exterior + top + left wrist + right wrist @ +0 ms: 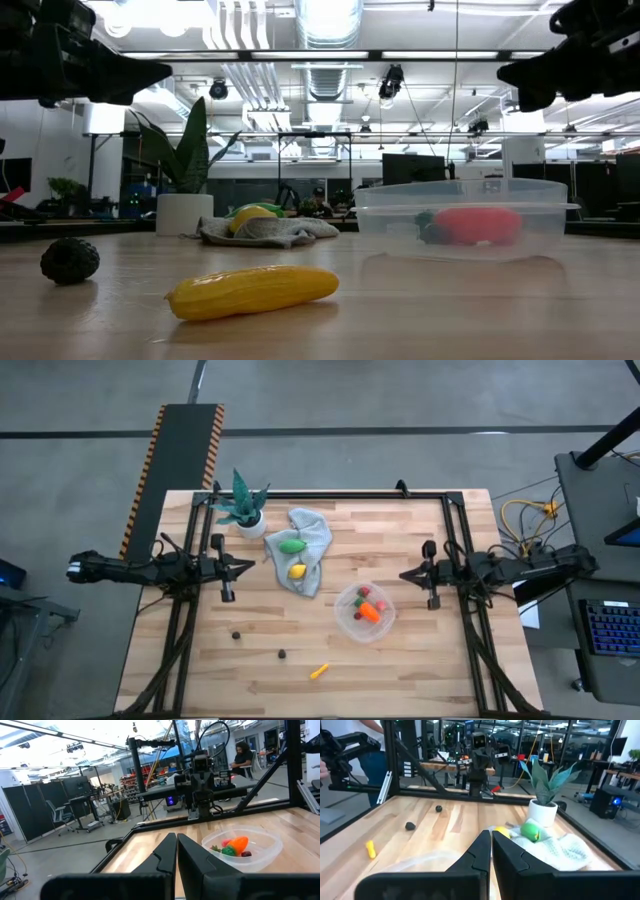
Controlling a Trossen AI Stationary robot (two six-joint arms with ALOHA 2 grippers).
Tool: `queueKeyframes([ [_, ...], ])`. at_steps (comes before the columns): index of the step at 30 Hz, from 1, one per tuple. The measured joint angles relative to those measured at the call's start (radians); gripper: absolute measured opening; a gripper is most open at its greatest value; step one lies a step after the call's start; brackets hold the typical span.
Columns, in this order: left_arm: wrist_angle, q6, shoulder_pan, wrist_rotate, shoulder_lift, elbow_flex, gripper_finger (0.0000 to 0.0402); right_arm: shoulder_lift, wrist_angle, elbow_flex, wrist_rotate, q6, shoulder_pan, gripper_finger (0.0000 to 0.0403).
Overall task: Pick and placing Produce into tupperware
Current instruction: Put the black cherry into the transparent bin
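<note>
The clear tupperware [365, 612] sits right of table centre, holding an orange carrot [371, 614] and red and green pieces. A green piece [291, 545] and yellow lemon [297, 571] lie on the grey cloth [312, 532]. A yellow sliver [318, 672] and two dark berries [237, 633] lie on bare wood. The left gripper [247, 567] and right gripper [406, 574] hover at opposite edges, fingers closed, empty.
</note>
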Motion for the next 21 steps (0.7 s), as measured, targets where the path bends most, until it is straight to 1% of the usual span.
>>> queueKeyframes([
  [5,0.002,0.000,0.000,0.002,-0.003,0.000,0.0000,0.000,0.018,-0.014,0.000,0.025,0.000,0.0009],
  [8,0.003,0.000,0.000,0.003,0.004,0.001,0.0001,0.000,0.020,-0.014,0.000,-0.009,0.000,0.0009],
  [10,0.001,0.000,0.000,0.003,0.014,0.003,0.0011,0.000,0.020,-0.014,0.000,-0.024,0.000,0.0009],
  [13,-0.001,-0.001,0.000,0.004,0.031,0.018,0.0047,0.000,0.022,-0.014,0.000,-0.044,0.000,0.0009],
  [16,0.002,-0.002,0.000,0.004,0.055,0.057,0.0101,0.000,0.031,-0.014,0.000,-0.077,0.000,0.0009],
  [19,-0.005,0.005,-0.001,0.013,0.090,0.119,0.0158,0.000,0.049,-0.013,0.000,-0.095,0.000,0.0009],
  [21,-0.006,0.022,-0.002,0.030,0.124,0.178,0.0187,0.000,0.054,-0.013,0.000,-0.096,0.000,0.0009],
])
